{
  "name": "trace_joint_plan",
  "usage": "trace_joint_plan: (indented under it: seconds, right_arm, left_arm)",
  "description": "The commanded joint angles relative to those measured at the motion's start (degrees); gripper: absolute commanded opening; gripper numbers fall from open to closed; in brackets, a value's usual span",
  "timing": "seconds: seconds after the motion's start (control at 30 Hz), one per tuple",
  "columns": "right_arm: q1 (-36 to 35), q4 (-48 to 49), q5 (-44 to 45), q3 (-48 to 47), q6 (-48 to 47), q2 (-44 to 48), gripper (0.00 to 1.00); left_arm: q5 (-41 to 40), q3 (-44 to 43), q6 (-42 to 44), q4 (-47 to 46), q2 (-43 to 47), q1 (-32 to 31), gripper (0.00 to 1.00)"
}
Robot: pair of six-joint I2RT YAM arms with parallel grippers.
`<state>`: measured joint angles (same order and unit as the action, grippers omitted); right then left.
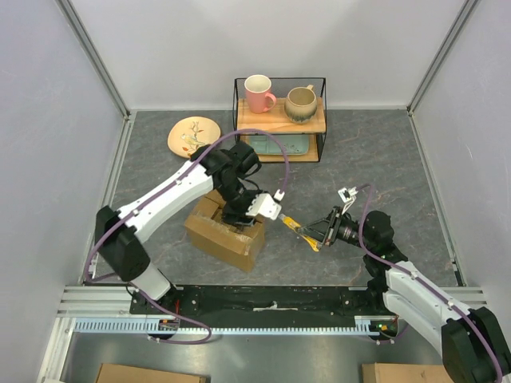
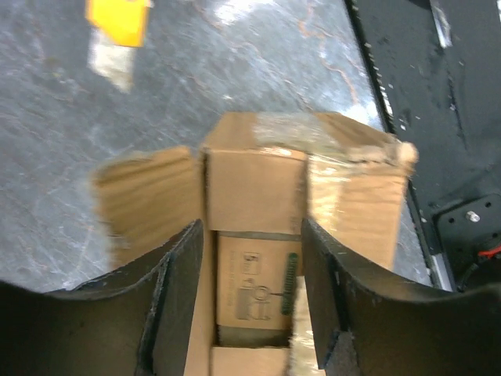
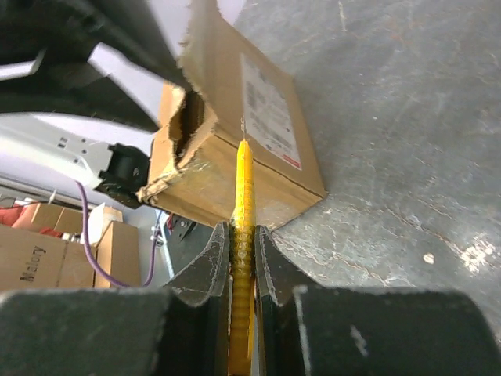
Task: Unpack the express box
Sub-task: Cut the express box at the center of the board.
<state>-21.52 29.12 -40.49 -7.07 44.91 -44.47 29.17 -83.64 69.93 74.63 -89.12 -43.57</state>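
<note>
Well, the box (image 1: 226, 233) sits on the table (image 1: 383, 159) left of centre, just ahead of my left arm's base, with its top flaps standing open and the tape torn ragged. My left gripper (image 2: 254, 313) hangs right over the opening, fingers (image 2: 178, 298) spread and nothing caught between them. Below lies a small printed packet (image 2: 254, 286), down inside. My right gripper (image 3: 243, 258) is pressed together on a yellow knife (image 3: 244, 188) whose tip points at the box's labelled side (touching or not, I cannot tell).

I judge the box light, stiff in its walls but soft at the torn flaps, so it may slide or lift with whatever I pull out. The packet looks snug between the walls. I would take it across its narrow sides and draw it straight up.

The knife is what stands in the way, being so near the cardboard and my left wrist. A plate (image 1: 194, 134) and a rack (image 1: 279, 120) holding a pink mug (image 1: 258, 93) and a beige mug (image 1: 301, 104) stand well apart at the back.
</note>
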Motion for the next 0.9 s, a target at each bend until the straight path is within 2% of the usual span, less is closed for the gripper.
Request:
trace_joint_plan:
  seconds: [0.0, 0.1, 0.2, 0.27, 0.47, 0.67, 0.8, 0.87]
  right_arm:
    - [0.2, 8.1, -4.5, 0.3, 1.8, 0.8, 0.00]
    - [-0.3, 9.6, -5.4, 0.7, 1.7, -0.4, 0.00]
    - [-0.8, 8.8, -5.3, 0.9, 1.1, -0.4, 0.00]
    - [-1.3, 7.7, -4.8, 0.7, 0.0, 0.3, 0.00]
    - [-2.2, 0.5, -1.9, -0.3, -4.2, 1.0, 0.00]
    - [-3.9, 0.9, -1.8, -0.8, -4.6, 1.0, 0.00]
    - [-7.2, -0.5, -0.8, -1.5, -6.0, 2.4, 0.00]
    - [-10.3, -3.9, 1.4, -2.7, -7.7, 2.7, 0.00]
  left_arm:
    - [4.7, -8.1, 0.8, 13.5, -5.9, 1.9, 0.58]
    - [4.1, -7.4, 2.0, 13.5, -6.4, 2.1, 0.54]
    - [4.5, -7.2, 0.5, 13.5, -6.6, 2.2, 0.33]
    - [3.8, -7.0, -0.4, 13.6, -6.0, 2.4, 0.26]
    - [5.5, -5.6, -3.1, 13.6, -1.8, 2.7, 0.27]
    - [7.0, -0.2, -4.3, 13.6, 0.6, 2.8, 0.29]
    - [9.7, 2.2, -5.1, 13.5, 1.5, 2.7, 0.37]
    - [10.3, 3.2, -4.5, 13.5, 1.8, 2.7, 0.46]
